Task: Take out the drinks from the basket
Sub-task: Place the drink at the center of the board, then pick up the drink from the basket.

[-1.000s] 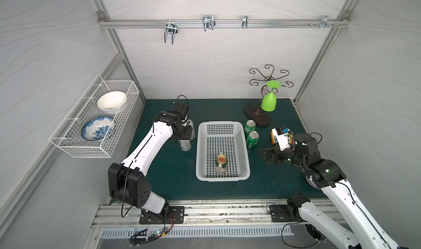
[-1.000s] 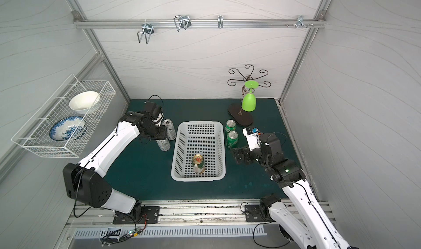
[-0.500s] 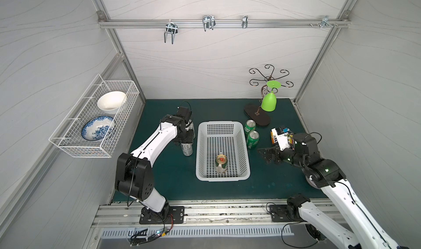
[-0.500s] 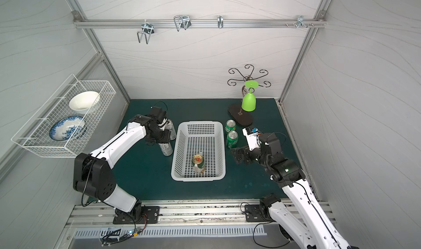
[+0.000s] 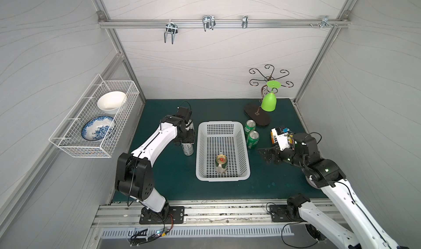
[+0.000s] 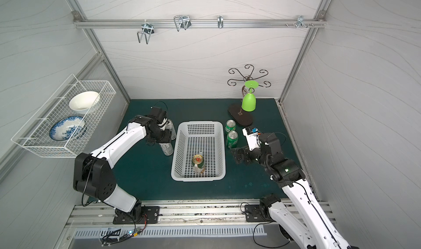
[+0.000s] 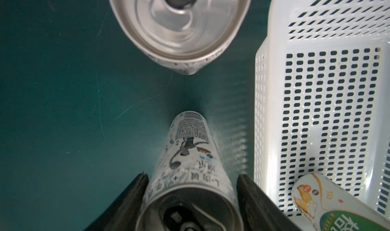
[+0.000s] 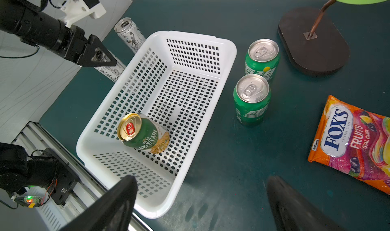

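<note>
Silver can (image 7: 187, 156) sits inside downward left claw (image 7: 192, 175), grip unclear; right claw (image 8: 200, 179) hovers beside basket (image 5: 222, 179), spread wide.

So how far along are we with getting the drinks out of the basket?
Done: two green cans and one silver can stand on the mat outside the basket. In hand: the left gripper brackets a second silver can standing beside the basket, jaws against its sides. Left: the gold-topped can inside; the right gripper is open, empty.
</note>
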### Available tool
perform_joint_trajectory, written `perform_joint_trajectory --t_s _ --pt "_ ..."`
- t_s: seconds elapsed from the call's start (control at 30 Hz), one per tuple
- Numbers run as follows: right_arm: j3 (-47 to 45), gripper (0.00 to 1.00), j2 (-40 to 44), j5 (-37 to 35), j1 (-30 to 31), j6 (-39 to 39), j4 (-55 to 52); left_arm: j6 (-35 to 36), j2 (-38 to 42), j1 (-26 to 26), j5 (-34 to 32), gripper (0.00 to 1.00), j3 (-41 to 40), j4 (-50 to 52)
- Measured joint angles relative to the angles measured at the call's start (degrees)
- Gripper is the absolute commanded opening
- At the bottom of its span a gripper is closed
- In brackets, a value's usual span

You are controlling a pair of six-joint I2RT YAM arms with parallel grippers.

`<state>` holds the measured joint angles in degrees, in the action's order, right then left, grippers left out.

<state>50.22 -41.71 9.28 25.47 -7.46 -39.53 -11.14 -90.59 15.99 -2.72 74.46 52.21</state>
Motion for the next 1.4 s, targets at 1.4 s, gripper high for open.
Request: perform_joint_trajectory --t_s 1.4 --pt "15.4 0.99 -25.1 -9.3 31.6 2.3 -7.4 -9.8 41.8 0.0 24.1 0.84 -20.2 -1.5"
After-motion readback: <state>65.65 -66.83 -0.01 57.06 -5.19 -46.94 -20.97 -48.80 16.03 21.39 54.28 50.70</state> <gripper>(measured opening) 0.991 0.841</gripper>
